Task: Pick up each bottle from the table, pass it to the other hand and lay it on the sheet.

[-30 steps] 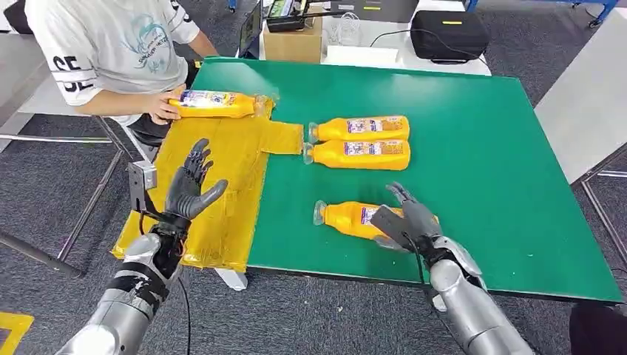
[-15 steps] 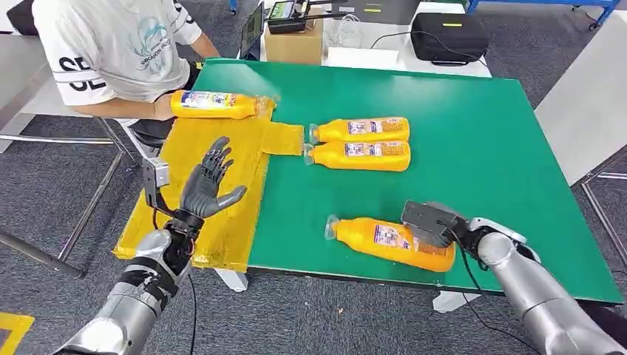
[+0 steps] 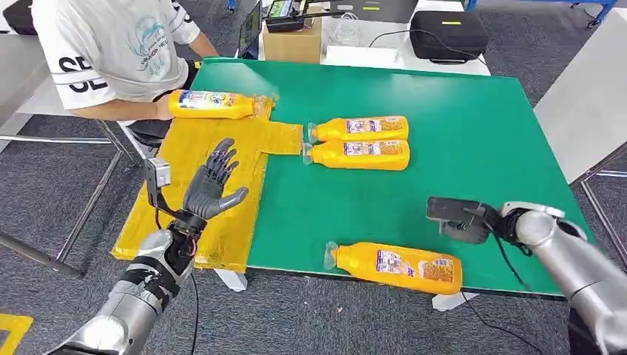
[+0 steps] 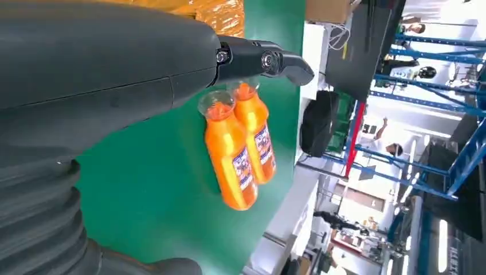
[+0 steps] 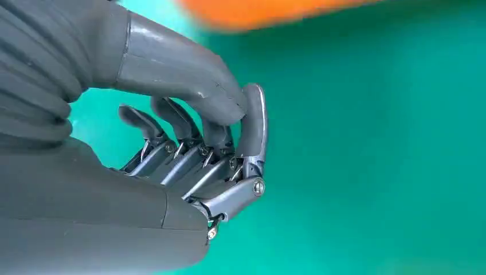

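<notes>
An orange bottle (image 3: 395, 266) lies on its side at the front edge of the green table (image 3: 458, 111), cap to the left. My right hand (image 3: 462, 219) hovers just behind it, fingers (image 5: 229, 166) curled in and holding nothing; the bottle (image 5: 275, 11) is an orange blur beside it. Two more bottles (image 3: 358, 128) (image 3: 358, 154) lie side by side mid-table, also seen from the left wrist as a pair (image 4: 229, 154) (image 4: 259, 137). My left hand (image 3: 211, 181) is raised over the yellow sheet (image 3: 222, 222), open with fingers spread. A fourth bottle (image 3: 213, 103) lies at the sheet's far end.
A person (image 3: 111, 44) sits at the table's far left corner with a hand by the bottle on the sheet. A cardboard box (image 3: 292, 41) and a black case (image 3: 449, 33) stand behind the table. The sheet hangs over the table's left edge.
My right hand has let the near bottle go and drawn back to the right. The bottle has slid toward the front edge. My left hand has edged slightly right.
</notes>
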`<act>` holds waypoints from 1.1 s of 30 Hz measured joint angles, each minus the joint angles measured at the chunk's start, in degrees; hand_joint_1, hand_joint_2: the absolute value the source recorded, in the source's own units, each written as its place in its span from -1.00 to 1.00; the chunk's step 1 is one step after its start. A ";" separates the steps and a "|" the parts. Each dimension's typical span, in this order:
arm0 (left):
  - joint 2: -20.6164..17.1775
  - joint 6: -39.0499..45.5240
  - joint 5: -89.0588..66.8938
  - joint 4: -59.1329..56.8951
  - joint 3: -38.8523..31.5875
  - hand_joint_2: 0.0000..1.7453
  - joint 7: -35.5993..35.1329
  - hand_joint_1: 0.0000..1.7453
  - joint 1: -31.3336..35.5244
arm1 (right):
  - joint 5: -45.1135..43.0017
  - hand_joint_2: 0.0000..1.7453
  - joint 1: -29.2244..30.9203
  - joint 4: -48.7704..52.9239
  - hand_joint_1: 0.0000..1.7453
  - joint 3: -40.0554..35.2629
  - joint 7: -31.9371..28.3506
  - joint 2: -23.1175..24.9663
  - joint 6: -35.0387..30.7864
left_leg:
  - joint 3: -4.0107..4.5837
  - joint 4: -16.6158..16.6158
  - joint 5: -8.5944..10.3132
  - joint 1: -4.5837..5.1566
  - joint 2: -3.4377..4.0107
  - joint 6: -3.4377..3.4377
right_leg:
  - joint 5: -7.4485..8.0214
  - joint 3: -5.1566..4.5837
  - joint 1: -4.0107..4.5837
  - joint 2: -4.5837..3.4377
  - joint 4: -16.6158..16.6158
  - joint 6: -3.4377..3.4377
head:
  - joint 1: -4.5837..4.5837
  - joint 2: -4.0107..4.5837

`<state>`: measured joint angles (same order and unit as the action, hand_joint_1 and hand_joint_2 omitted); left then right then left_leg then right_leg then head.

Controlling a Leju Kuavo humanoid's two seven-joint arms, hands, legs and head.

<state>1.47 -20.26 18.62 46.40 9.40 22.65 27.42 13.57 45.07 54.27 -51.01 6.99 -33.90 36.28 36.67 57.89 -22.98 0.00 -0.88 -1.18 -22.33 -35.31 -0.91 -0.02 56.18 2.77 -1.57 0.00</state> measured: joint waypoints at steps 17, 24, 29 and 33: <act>0.13 11.13 -6.08 8.55 -3.61 1.00 0.98 -1.00 -6.51 | 17.84 -1.00 -4.62 -7.17 -1.00 5.16 5.49 15.00 -39.23 | 0.12 0.00 -0.02 -0.12 -0.06 0.03 | -0.05 -0.16 0.11 0.02 0.02 -0.04 | 0.04 0.02; 0.28 14.74 -8.18 13.53 -5.92 1.00 1.79 -1.00 -9.76 | 20.48 -1.00 -13.27 3.09 -1.00 16.11 3.26 17.66 -39.38 | 0.17 -0.01 -0.02 -0.12 -0.07 0.04 | -0.06 -0.21 0.11 0.03 0.01 -0.04 | 0.02 0.00; 0.57 16.33 -8.79 15.08 -6.97 1.00 1.94 -1.00 -10.41 | 20.81 -1.00 -17.59 9.21 -1.00 21.95 0.91 19.47 -40.69 | 0.17 -0.01 -0.02 -0.12 -0.06 0.04 | -0.05 -0.22 0.11 0.02 0.01 -0.04 | 0.02 0.00; 0.74 16.66 -8.79 15.80 -7.54 1.00 1.99 -1.00 -10.50 | 21.27 -1.00 -20.81 14.49 -1.00 24.89 0.07 20.89 -41.22 | 0.17 -0.01 -0.02 -0.12 -0.06 0.04 | -0.05 -0.23 0.11 0.02 0.01 -0.04 | 0.02 0.02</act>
<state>2.21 -3.61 9.83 62.20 1.86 24.63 16.92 34.84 24.26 68.76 -26.12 7.06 -13.01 -4.94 36.84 57.88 -23.00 -0.12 -0.94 -1.14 -22.38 -35.54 -0.80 0.00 56.19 2.73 -1.55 0.02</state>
